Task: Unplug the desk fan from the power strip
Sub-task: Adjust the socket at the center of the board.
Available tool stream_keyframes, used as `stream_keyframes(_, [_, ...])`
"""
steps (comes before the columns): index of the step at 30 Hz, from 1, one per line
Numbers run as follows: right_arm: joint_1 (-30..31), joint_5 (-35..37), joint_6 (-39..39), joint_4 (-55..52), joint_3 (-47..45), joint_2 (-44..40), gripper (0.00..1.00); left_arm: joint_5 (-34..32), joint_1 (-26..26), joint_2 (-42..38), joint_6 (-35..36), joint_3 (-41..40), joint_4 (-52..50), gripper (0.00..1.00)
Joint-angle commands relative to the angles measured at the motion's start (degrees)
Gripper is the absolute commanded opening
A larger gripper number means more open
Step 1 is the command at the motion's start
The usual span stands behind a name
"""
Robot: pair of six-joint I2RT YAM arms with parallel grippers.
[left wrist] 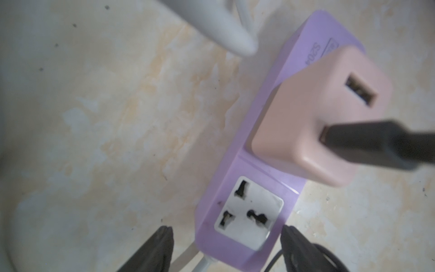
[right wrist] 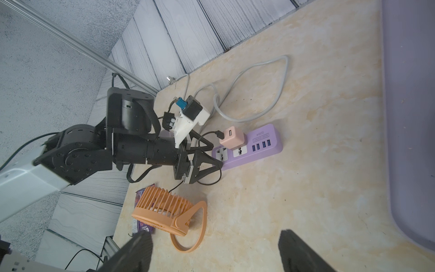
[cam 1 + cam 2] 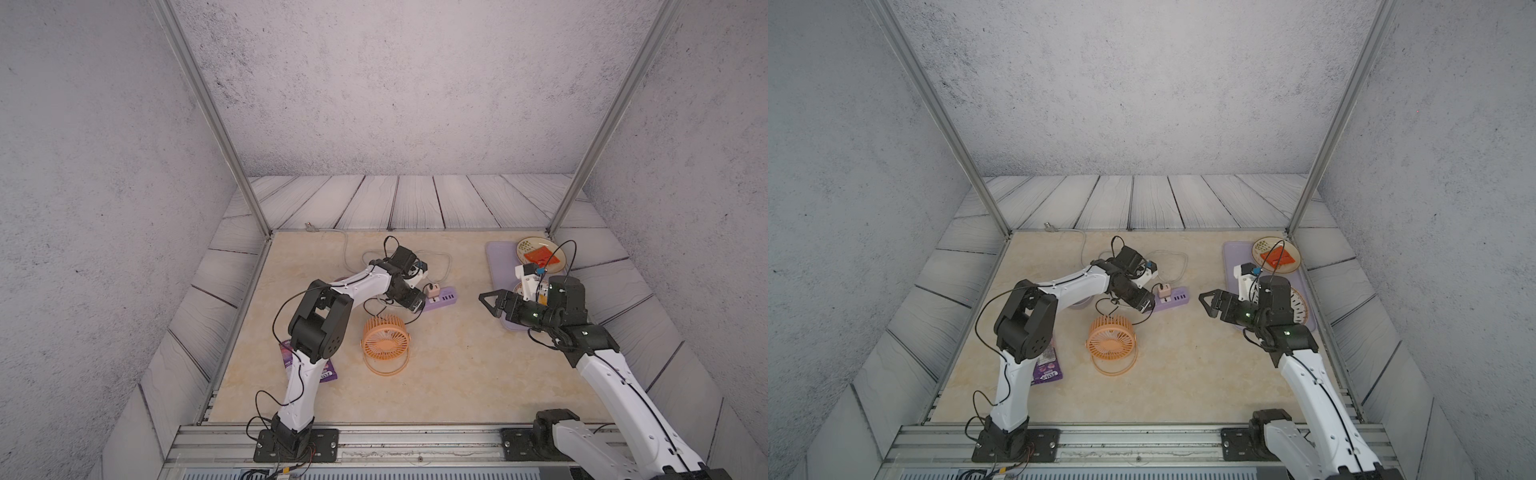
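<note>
Progress: nothing unplugged yet; the pink plug block point(image 2: 231, 137) sits seated in the second socket of the power strip point(image 2: 259, 146), the black cord point(image 1: 376, 143) plugged into one of its two ports; both top views agree, block point(image 3: 433, 289) upright on the strip point(image 3: 442, 300).

Desk fan point(image 3: 384, 338) stands upright on its hoop stand nearer the robot than the strip, grille toward the robot; untouched.

Left gripper point(image 1: 227, 235): jaws partly spread, astride the cable end of the strip by the empty socket; one fingertip stands clear of the lilac side, the other just beside it; nothing clamped. By my reading it is placed to steady the strip, not the plug.

Right gripper point(image 3: 488, 305): jaws wide, empty, held in the air at the near edge of the lilac tray point(image 3: 496, 257), well apart from the strip, pointing toward it.

Left to do, as I judge it: brace the strip, take hold of the pink block, pull it out of the socket.

Hard to make out: the prongs are hidden, so how deep the block sits cannot be told; the cord's run from block to fan is partly hidden behind the left arm in both top views; the purple packet point(image 3: 328, 374) lies half under that arm; a blurred pale shape point(image 1: 223, 30) in the left wrist view I cannot name; the right arm covers part of the tray.
</note>
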Motion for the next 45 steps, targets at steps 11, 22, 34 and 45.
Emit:
stream_keyframes(11, [0.2,-0.9,0.5,0.0,-1.2,-1.5,0.89,2.2,-3.6,0.4,1.9,-2.0,2.4,0.70])
stream_keyframes(22, [0.2,-0.2,0.8,0.1,-2.8,-1.7,0.89,1.8,-5.9,-1.3,2.2,-5.3,4.6,0.62])
stream_keyframes(34, [0.2,0.3,0.4,-0.3,-3.3,-1.9,0.89,-0.7,-5.7,-2.3,5.3,-6.3,7.6,0.63])
stream_keyframes(45, [0.2,-0.2,0.7,0.1,-3.8,-1.6,0.89,2.6,-5.1,-4.5,8.9,-10.1,12.3,0.66])
